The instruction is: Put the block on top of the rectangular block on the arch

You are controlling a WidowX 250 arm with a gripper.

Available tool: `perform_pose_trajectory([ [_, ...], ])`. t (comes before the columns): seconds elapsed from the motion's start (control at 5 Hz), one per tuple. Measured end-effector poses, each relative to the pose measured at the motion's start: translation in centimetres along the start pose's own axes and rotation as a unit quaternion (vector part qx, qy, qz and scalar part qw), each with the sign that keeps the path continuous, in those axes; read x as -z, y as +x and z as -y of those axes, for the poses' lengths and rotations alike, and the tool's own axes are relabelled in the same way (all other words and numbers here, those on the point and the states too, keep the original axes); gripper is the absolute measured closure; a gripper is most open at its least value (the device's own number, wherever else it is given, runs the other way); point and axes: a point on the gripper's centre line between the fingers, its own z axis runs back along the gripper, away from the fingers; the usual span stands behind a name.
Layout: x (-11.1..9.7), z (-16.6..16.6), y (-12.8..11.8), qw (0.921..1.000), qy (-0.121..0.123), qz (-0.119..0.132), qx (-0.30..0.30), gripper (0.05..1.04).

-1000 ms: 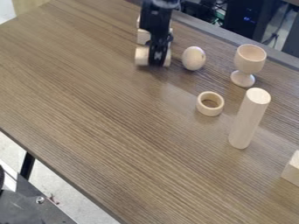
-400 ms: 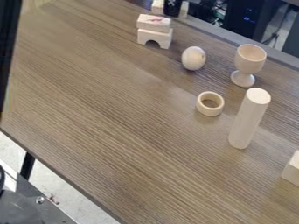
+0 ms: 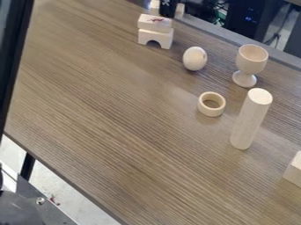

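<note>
At the top edge of the view, the black gripper (image 3: 168, 8) is shut on a pale wooden block (image 3: 155, 6), whose ends stick out on both sides of the dark finger. Just below it in the view stands a small arch (image 3: 156, 38) with its opening toward the camera. A rectangular block (image 3: 155, 22) with a reddish mark on top lies across that arch. The held block appears apart from this stack, higher in the view.
Right of the stack are a wooden ball (image 3: 194, 59), a goblet (image 3: 251, 61), a ring (image 3: 211, 104) and a tall upright cylinder (image 3: 251, 118). Another block (image 3: 294, 169) sits at the right edge. A dark upright shape (image 3: 13, 57) covers the upper left edge.
From in front of the stack, the gripper has moved up the view with the block, uncovering the stack, then slightly left. The dark shape came in at the left edge and shifted a little right.
</note>
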Motion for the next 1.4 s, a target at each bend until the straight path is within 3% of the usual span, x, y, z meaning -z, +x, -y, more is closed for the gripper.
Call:
perform_pose_trajectory([
  [0.6, 0.3, 1.2, 1.3, 0.9999, 0.011, -0.006, 0.010, 0.527],
  [1.2, 2.0, 0.4, 1.0, 0.9994, 0.027, 0.005, 0.021, 0.497],
  [1.4, 2.0, 0.4, 1.0, 0.9993, 0.026, 0.011, 0.024, 0.202],
])
